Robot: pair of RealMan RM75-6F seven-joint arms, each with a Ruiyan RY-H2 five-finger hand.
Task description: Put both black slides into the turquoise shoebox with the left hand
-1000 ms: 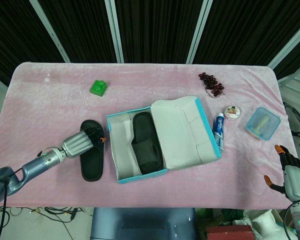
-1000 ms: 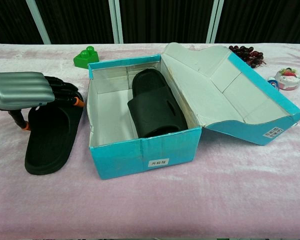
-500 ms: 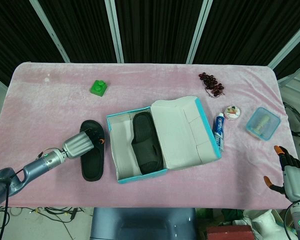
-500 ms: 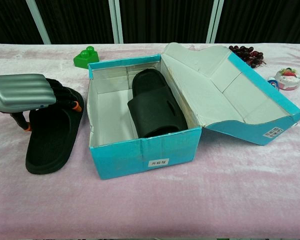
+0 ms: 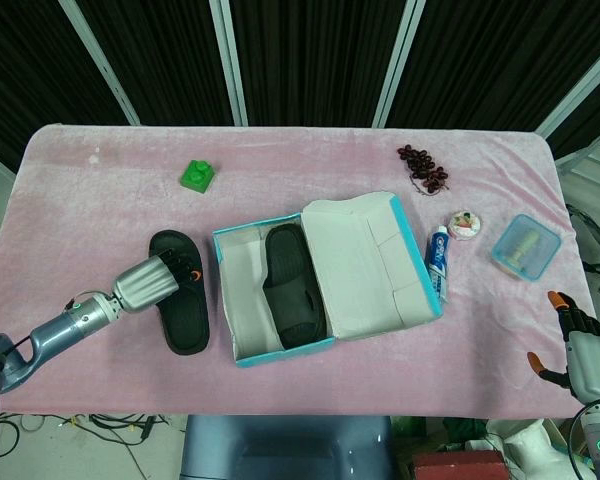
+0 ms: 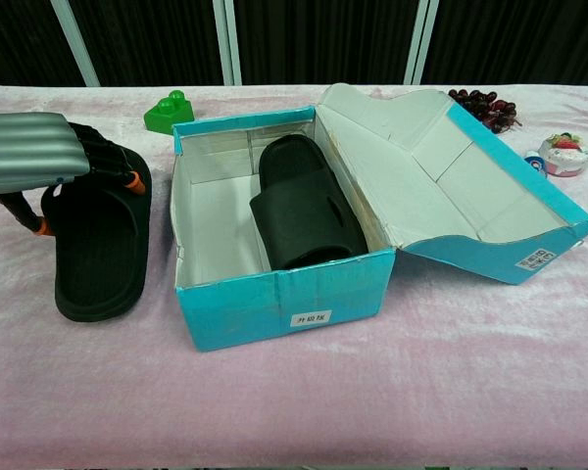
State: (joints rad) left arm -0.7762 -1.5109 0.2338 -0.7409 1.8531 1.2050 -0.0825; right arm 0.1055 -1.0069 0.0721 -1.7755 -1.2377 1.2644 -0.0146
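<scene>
Small white label on turquoise shoebox (image 6: 274, 304) front, printing too small to read.

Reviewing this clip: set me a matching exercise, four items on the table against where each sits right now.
Items:
1. slide under the left hand
2. second slide
3. green block
4. toothpaste tube

Places:
A. far side of the table, beyond the shoebox
B. inside the shoebox
C. on the cloth, on the side of the shoebox's open lid
D. on the cloth, on the side of the shoebox away from the lid

Pairs: 1-D, 2-B, 3-A, 4-C
</scene>
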